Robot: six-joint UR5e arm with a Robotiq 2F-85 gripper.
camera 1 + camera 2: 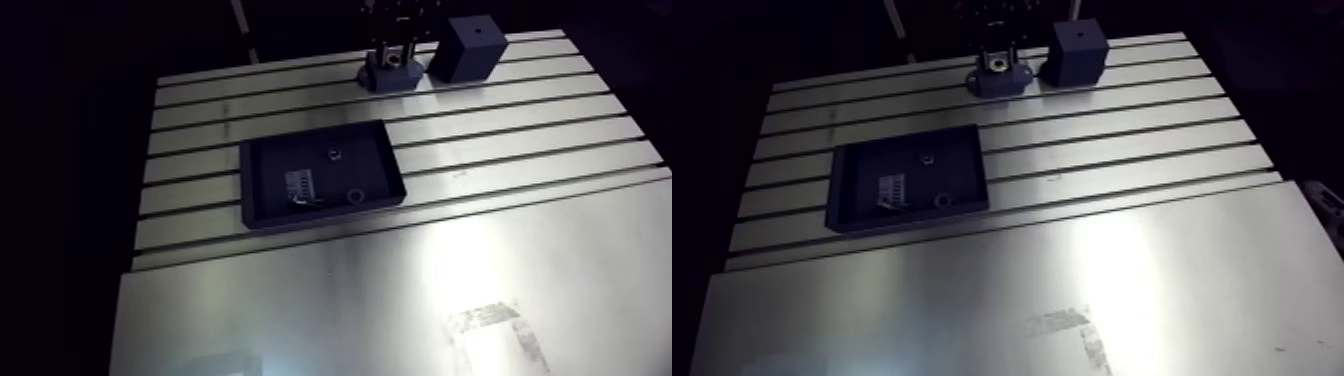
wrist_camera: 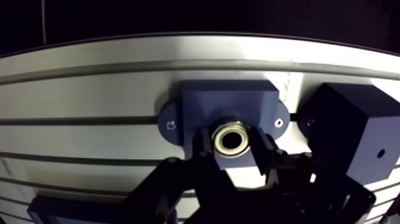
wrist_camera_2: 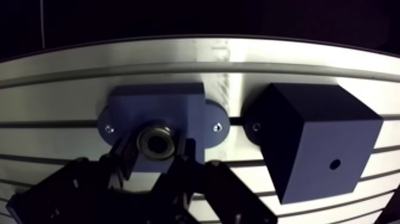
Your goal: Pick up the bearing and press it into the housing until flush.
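A blue-grey housing with two screwed flanges stands at the table's far edge, also seen in the arm view as housing. A silver ring bearing sits between my two dark fingers, right at the housing's near top edge. My gripper is shut on the bearing, its bore facing the camera. In the arm view the gripper comes straight down onto the housing. How deep the bearing sits in the housing is hidden by the fingers.
A dark cube block with a small hole stands close beside the housing, block in the arm view. A dark shallow tray lies mid-table holding a nut, a ring and a ribbed silver piece.
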